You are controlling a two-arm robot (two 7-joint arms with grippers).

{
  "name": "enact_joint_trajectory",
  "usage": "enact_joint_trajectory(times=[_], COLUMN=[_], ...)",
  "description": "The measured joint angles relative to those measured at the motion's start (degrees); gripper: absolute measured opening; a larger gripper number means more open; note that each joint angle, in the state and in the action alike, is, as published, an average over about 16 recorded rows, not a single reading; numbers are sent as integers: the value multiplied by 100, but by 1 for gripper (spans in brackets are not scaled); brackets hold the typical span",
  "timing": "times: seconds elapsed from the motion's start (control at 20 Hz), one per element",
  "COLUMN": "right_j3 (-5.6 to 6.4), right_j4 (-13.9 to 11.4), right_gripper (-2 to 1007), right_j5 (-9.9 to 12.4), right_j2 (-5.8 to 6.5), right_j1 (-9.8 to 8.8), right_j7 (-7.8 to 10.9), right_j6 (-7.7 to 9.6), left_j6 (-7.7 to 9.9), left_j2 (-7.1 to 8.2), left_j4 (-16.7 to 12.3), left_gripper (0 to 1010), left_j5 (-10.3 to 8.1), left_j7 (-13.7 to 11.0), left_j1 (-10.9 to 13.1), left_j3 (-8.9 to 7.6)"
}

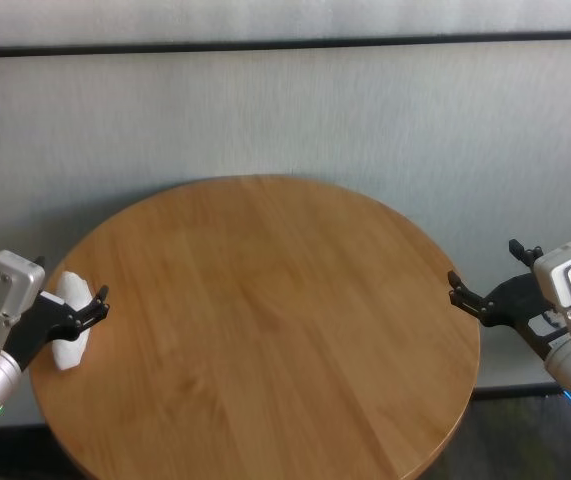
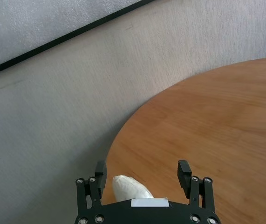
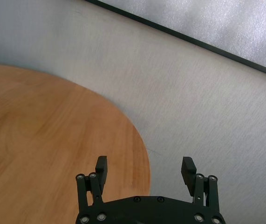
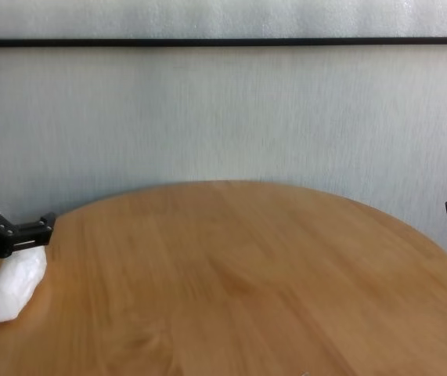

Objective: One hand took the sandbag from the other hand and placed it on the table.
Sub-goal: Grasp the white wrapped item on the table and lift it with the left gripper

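Observation:
The white sandbag [image 1: 69,340] lies on the round wooden table [image 1: 265,320] at its left edge. My left gripper [image 1: 80,300] hovers just over it, open, its fingers not touching it. In the left wrist view the sandbag [image 2: 130,186] shows between the spread fingers [image 2: 100,169], near the gripper's base. The chest view shows the sandbag [image 4: 17,286] resting on the table under the left gripper [image 4: 16,210]. My right gripper [image 1: 485,265] is open and empty beside the table's right edge [image 3: 144,164].
A pale grey wall with a dark horizontal strip [image 1: 285,45] stands behind the table. The table [image 4: 246,274] bears nothing but the sandbag. Both arms sit outside the table's rim, left and right.

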Motion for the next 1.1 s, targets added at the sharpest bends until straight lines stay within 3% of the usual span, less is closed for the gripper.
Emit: enact_joint_trajectory(times=[0.65, 1.1], right_j3=[0, 0], right_j4=[0, 0], right_gripper=[1001, 1001], right_j5=[0, 0], right_j2=[0, 0], right_j1=[0, 0], right_j7=[0, 0], right_j6=[0, 0], left_j6=[8, 134], left_j2=[5, 66], left_j4=[-13, -241], left_gripper=[1002, 1002], left_j5=[-1, -55], left_j7=[9, 91], left_j1=[17, 231], left_j3=[-13, -220])
